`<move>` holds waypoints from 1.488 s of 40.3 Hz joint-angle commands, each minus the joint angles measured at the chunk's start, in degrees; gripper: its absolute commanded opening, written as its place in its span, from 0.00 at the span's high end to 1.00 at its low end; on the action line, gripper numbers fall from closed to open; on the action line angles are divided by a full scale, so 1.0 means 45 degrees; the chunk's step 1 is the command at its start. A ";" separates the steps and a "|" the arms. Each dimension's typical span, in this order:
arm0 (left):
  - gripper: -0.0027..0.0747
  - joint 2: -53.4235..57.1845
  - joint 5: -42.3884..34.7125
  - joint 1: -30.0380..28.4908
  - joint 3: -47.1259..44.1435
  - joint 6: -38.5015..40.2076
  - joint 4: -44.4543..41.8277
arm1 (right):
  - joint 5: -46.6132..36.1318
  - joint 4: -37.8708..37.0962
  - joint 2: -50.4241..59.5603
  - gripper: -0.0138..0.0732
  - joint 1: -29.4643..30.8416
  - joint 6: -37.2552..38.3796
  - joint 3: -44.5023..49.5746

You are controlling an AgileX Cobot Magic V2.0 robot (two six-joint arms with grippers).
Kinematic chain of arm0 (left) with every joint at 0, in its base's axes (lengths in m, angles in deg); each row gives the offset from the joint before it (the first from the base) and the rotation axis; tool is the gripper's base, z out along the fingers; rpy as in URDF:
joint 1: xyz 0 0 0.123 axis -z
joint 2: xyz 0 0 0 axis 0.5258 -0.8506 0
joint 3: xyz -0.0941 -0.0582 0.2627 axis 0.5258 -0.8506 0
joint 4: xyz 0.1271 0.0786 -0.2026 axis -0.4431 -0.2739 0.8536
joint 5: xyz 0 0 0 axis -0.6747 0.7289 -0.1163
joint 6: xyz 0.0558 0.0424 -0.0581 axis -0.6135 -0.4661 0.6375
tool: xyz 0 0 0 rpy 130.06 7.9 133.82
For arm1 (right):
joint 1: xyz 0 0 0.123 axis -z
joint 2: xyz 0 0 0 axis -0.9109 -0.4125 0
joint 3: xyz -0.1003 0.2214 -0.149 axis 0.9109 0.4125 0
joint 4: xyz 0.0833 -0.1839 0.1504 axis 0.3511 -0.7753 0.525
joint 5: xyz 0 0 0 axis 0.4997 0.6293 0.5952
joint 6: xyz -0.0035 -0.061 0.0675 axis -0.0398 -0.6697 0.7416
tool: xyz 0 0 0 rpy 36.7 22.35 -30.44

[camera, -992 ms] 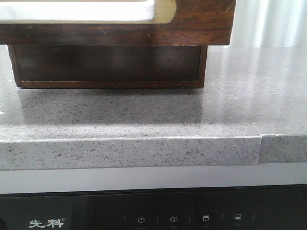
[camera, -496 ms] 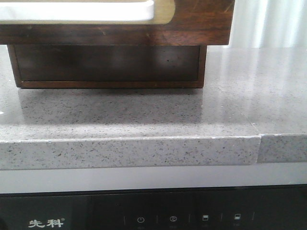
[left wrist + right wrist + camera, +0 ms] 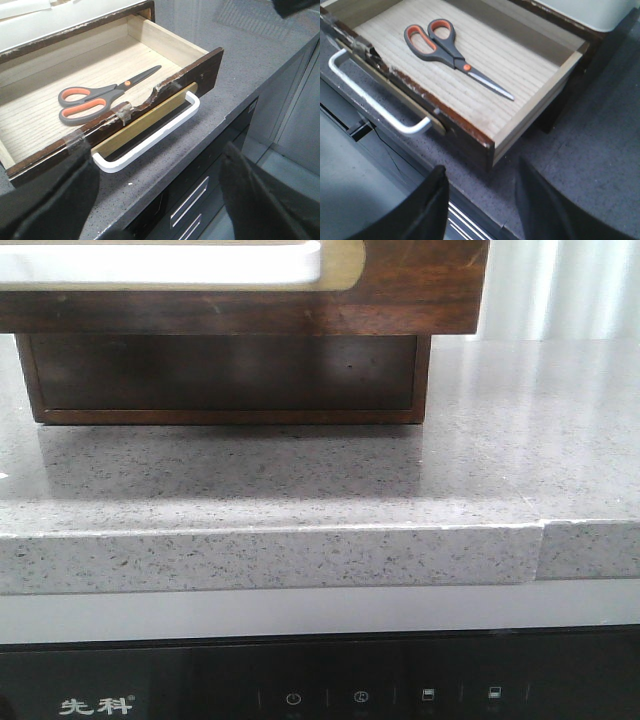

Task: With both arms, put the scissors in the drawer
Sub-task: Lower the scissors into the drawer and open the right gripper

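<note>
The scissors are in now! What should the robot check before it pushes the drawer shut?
1. Scissors lying flat inside the drawer: ok.
2. Nothing sticking up over the drawer front: ok.
3. Left gripper open and holding nothing: ok.
4. Right gripper open and holding nothing: ok.
5. White handle free to push on, nothing touching it: ok.
6. Drawer slides freely despite its chipped front edge: cannot tell.

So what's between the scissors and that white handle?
In the left wrist view, only the drawer's chipped wooden front separates the scissors from the white handle.
</note>
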 commanded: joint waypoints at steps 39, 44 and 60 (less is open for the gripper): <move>0.33 -0.0207 -0.1009 0.0090 0.0239 0.0135 0.0076 | -0.1125 0.0016 0.5214 0.45 0.0084 0.0000 0.3352; 0.33 -0.0207 -0.1009 0.0090 0.0209 0.0135 0.0076 | -0.1125 0.0016 0.5214 0.53 0.0084 0.0000 0.3352; 0.75 -0.0207 -0.1009 0.0090 0.0209 0.0135 0.0076 | -0.1174 0.0016 0.5214 0.90 0.0084 0.0000 0.3352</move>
